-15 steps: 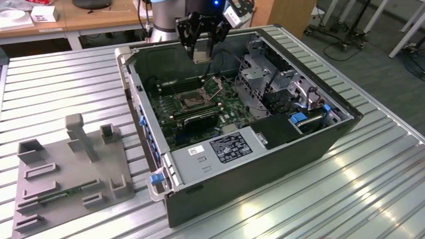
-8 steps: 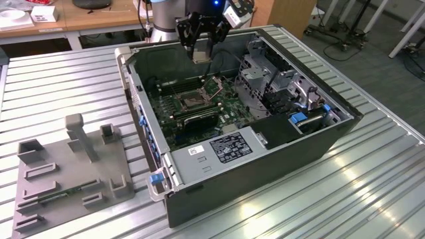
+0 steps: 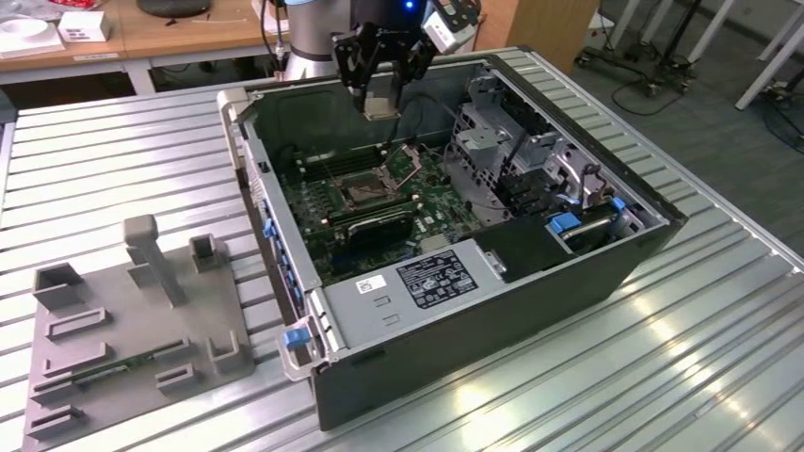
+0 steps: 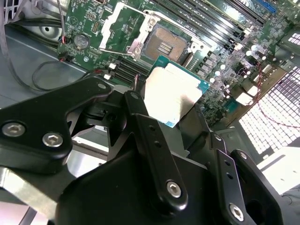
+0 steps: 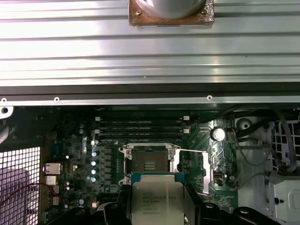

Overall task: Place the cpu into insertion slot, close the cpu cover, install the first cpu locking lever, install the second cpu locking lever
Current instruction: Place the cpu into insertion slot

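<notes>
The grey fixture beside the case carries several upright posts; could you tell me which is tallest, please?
The slim post with the blocky top, near the fixture's far edge; it rises well above the short blocks around it.

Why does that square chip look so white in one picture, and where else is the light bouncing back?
In the second wrist view, glare washes the cpu top nearly white. In the first wrist view the same top looks evenly grey, with its print visible. In the exterior view, overhead light streaks the ribbed table, while the inside of the computer case stays dim.
</notes>
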Controlling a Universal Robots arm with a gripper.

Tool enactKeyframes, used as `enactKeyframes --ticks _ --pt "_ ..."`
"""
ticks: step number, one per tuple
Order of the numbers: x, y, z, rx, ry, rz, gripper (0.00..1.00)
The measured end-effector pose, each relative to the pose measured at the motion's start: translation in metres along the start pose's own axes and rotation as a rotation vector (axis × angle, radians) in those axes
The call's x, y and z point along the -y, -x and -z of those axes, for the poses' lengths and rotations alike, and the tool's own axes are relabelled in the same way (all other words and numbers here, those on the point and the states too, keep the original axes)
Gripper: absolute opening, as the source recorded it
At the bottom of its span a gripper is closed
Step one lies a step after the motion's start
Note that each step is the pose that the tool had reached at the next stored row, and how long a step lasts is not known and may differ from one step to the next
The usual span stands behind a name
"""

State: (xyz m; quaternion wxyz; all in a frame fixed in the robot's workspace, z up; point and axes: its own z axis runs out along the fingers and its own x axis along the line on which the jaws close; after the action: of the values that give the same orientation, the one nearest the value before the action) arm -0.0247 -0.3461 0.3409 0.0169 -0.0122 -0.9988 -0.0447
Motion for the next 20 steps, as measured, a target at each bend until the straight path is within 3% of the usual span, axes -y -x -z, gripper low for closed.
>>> enactKeyframes --ticks 20 --pt "0.0 0.0006 -0.0002 -0.0186 -0.0004 0.0 0.54"
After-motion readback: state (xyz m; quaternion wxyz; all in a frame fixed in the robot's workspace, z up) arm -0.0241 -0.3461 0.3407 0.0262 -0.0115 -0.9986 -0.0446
